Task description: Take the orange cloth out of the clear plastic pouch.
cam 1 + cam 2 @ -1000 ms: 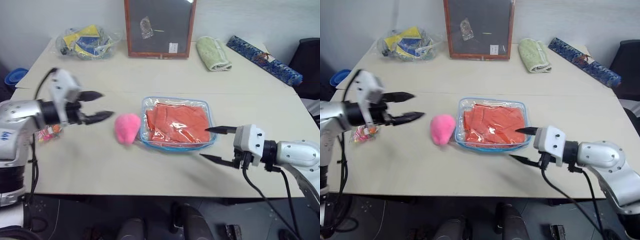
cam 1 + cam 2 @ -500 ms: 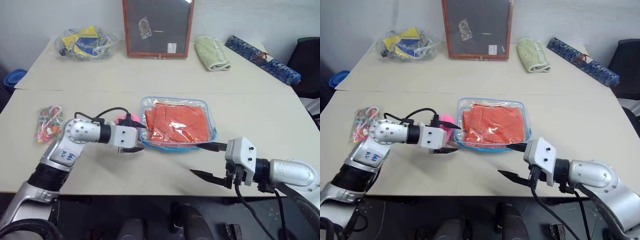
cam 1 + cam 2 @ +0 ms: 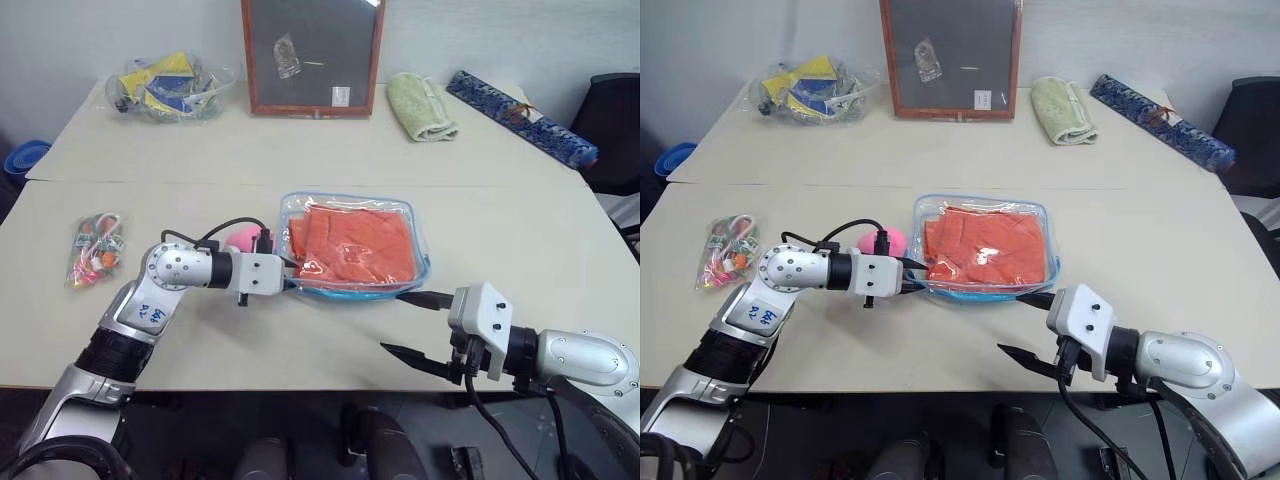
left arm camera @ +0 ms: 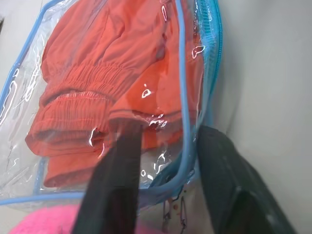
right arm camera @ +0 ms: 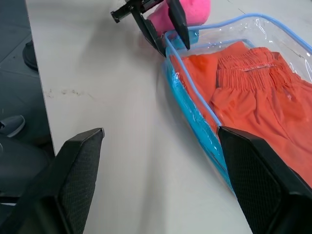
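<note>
left gripper [image 5: 163, 27] pinching the near-left corner of the clear plastic pouch [image 3: 423, 258] mid-table, orange cloth [image 3: 355, 245] inside, right gripper [image 3: 413, 325] spread empty nearby, next likely reaching into the opening.

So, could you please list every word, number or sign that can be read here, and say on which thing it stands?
On the silver left forearm: blue handwritten marks, too blurred to read.
On the dark board with the brown wooden frame: a small white label, too small to read.
No other text can be read.
</note>
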{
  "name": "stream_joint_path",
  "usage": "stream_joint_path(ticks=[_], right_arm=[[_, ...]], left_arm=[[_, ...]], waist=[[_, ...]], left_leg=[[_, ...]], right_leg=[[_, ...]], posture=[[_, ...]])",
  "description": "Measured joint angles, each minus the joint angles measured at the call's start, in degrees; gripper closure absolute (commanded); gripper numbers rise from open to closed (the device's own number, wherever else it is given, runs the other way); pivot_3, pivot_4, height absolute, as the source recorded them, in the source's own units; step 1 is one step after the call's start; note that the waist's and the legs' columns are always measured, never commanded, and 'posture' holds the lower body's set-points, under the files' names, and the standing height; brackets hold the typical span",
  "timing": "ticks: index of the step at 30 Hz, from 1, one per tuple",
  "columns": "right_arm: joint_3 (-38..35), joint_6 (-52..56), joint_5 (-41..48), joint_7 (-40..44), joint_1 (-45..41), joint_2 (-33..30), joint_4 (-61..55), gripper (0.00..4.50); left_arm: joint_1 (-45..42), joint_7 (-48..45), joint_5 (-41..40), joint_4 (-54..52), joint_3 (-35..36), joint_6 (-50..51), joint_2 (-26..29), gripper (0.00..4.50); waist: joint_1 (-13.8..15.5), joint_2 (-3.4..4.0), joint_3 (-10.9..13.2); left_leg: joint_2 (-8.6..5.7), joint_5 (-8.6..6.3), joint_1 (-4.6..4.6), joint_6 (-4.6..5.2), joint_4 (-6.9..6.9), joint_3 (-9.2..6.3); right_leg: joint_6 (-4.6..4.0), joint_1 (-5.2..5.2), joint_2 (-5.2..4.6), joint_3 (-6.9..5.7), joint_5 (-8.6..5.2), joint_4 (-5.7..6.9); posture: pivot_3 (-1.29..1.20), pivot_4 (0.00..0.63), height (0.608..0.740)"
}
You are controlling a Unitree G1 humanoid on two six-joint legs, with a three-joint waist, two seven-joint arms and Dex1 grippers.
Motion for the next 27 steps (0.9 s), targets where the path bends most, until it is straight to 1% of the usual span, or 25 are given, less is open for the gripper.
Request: stream_joint_path(ticks=[1,2,4,7,9,12,15,19,20,21,22,27], right_arm=[[0.00,0.00,-0.01,0.00,-0.04,0.00,0.00,0.62],[0.00,0.00,-0.01,0.01,-0.07,0.00,0.00,0.62],[0.00,-0.01,-0.17,0.02,-0.07,0.00,0.04,0.62],[0.03,-0.14,-1.00,0.06,-0.06,0.00,0.14,0.62],[0.25,-0.29,-1.99,0.07,-0.17,0.00,0.20,0.62],[0.73,-0.07,-3.02,-0.37,-0.90,0.49,0.37,0.62],[1.67,1.14,-3.74,-2.62,-3.20,2.98,1.24,1.26],[3.88,2.47,-5.74,-5.30,-6.05,5.81,4.84,2.58],[5.22,2.54,-7.26,-6.11,-7.08,6.51,6.04,2.96],[6.06,2.57,-8.06,-6.59,-7.73,7.03,7.04,3.21],[7.24,2.57,-9.47,-7.19,-8.57,7.50,8.20,3.58],[10.79,1.12,-14.67,-7.47,-10.18,8.42,12.66,3.58]], left_arm=[[0.05,-0.10,-0.24,-0.12,0.01,0.48,-0.12,4.38],[0.15,-0.34,-0.74,-0.29,0.12,1.28,-0.19,4.45],[1.01,-2.04,-4.18,-1.89,1.06,5.58,-0.37,4.45],[1.62,-4.78,-11.60,-5.79,2.54,16.09,-1.46,4.45],[1.51,-5.27,-15.07,-7.73,3.34,22.17,-2.05,4.45],[0.94,-4.76,-18.13,-9.18,3.69,28.87,-3.60,4.45],[-0.49,-2.97,-19.60,-9.46,3.80,33.88,-6.02,4.50],[-0.92,-1.71,-19.65,-9.67,3.78,35.27,-7.01,4.50],[-0.88,-1.62,-19.51,-9.74,3.69,35.22,-7.04,4.50],[-0.87,-1.57,-19.41,-9.92,3.45,35.16,-7.05,4.50],[-0.82,-1.53,-19.35,-10.15,3.26,35.13,-7.04,4.50],[-0.74,-1.28,-19.27,-11.34,3.09,34.96,-6.96,4.50]], waist=[[0.00,0.00,0.00],[0.00,0.00,0.00],[-0.03,0.00,0.00],[-0.01,0.00,0.00],[0.03,0.00,0.00],[0.02,0.00,0.00],[-0.01,-0.01,0.00],[-0.09,-0.01,-0.01],[-0.16,-0.01,-0.01],[-0.15,-0.01,-0.01],[-0.13,-0.01,-0.01],[-0.04,-0.01,-0.01]], left_leg=[[0.00,0.00,0.00,0.00,0.00,0.00],[0.00,0.00,0.00,0.00,0.00,0.00],[0.01,0.00,0.00,0.00,0.00,-0.01],[0.01,0.00,-0.01,0.00,0.01,-0.02],[-0.01,0.00,-0.01,0.00,0.02,-0.02],[-0.02,0.00,-0.01,0.00,0.02,-0.03],[-0.04,0.00,-0.02,0.00,0.04,-0.02],[-0.04,0.01,0.00,-0.02,0.03,-0.01],[-0.02,0.02,-0.01,-0.03,0.03,-0.01],[-0.03,0.02,-0.01,-0.03,0.03,-0.01],[-0.02,0.02,0.00,-0.04,0.03,-0.01],[-0.05,0.03,-0.02,-0.04,0.04,-0.02]], right_leg=[[0.00,0.00,0.00,0.00,0.00,0.00],[0.00,0.00,0.00,0.00,0.00,-0.01],[0.00,0.00,0.00,0.00,0.00,0.00],[0.00,0.00,0.00,-0.01,0.00,0.00],[0.00,0.02,0.00,0.00,0.00,0.00],[0.00,0.03,0.00,0.01,0.00,0.00],[0.00,0.03,0.00,0.03,0.00,0.02],[0.00,0.00,0.00,0.03,0.00,0.03],[0.00,0.01,0.01,0.03,0.00,0.03],[-0.01,0.00,0.01,0.03,-0.01,0.04],[-0.01,0.00,0.01,0.02,-0.01,0.03],[-0.01,0.00,-0.02,0.02,-0.01,0.02]], posture=[[0.00,0.150,0.740],[0.00,0.150,0.740],[0.00,0.150,0.740],[0.00,0.150,0.740],[0.00,0.150,0.740],[0.00,0.150,0.740],[0.00,0.150,0.740],[0.00,0.150,0.740],[0.00,0.150,0.740],[0.00,0.150,0.740],[0.00,0.150,0.740],[0.00,0.150,0.740]])
